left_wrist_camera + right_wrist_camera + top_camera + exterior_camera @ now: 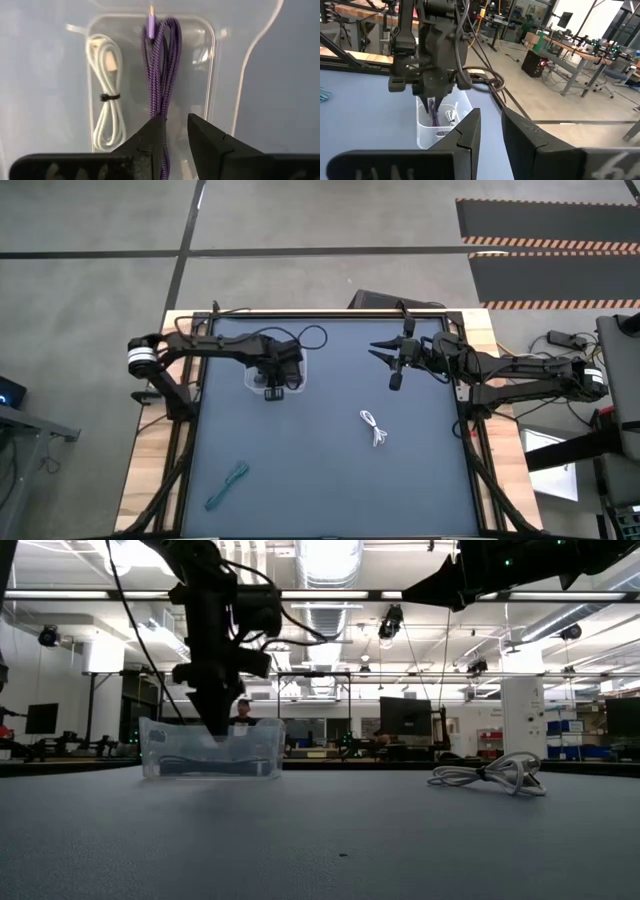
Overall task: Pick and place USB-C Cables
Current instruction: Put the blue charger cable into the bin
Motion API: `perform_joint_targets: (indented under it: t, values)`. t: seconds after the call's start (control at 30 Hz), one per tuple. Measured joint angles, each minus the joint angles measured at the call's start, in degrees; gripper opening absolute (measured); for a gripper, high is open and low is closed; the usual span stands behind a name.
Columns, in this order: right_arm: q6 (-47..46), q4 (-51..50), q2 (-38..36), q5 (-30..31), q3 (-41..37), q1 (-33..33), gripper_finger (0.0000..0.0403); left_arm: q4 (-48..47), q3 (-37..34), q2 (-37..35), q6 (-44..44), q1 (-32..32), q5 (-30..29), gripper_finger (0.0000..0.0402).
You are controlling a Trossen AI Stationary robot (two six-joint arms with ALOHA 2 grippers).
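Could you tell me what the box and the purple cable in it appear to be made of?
The clear box looks like glossy transparent plastic: the table shows through its walls. The purple cable, lying in the box, seems to have a woven fabric jacket, judging by its striped braid pattern.

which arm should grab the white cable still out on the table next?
Right, probably. The right gripper hangs empty, jaws slightly apart, on the side where the white cable lies. The left gripper is over the clear box, jaws parted above the purple cable.
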State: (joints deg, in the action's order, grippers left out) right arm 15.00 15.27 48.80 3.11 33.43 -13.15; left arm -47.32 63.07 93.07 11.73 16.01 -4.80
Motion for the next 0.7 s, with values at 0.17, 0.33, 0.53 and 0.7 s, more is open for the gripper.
perform_joint_targets:
  t: [0.17,0.33,0.53,0.7]
  values:
    - [0.0,0.4,0.0,0.0,0.0,0.0,0.0068,-0.3,1.0,-3.8,-5.7,-0.4,0.0,0.0071]
    - [0.1,3.1,0.1,0.0,0.0,0.0,0.0068,-0.1,1.1,-9.7,-13.0,-2.6,0.0,0.0071]
    - [2.8,6.0,0.1,0.0,0.0,0.0,0.0068,1.1,1.1,-16.3,-24.3,-8.2,0.0,0.007]
    - [5.4,8.7,0.1,0.0,0.0,0.0,0.0068,6.1,1.1,-18.8,-31.7,-14.8,0.0,0.007]
